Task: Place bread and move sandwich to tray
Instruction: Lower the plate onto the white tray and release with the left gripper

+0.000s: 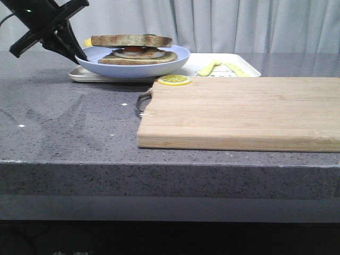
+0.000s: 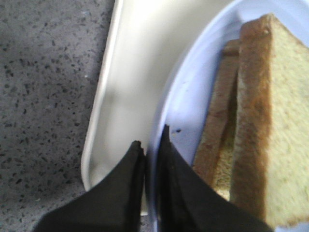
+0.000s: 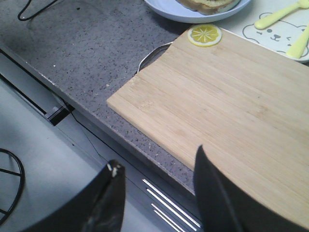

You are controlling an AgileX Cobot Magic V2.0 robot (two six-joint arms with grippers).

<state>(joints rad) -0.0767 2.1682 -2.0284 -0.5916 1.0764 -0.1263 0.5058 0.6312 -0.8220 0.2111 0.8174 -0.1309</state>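
Left gripper (image 2: 151,145) reaching down, pinching plate (image 1: 175,62) rim beside sandwich (image 1: 134,51) | plate sitting on tray (image 1: 249,69) | right gripper (image 3: 157,193) hanging spread, empty

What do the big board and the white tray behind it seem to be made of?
The board looks like pale bamboo or wood: matte, with long grain strips. The tray looks like smooth white plastic, or perhaps melamine: slightly glossy, with a moulded rounded rim.

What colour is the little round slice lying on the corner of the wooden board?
The lemon slice is yellow with a paler segmented centre, clearest in the right wrist view.
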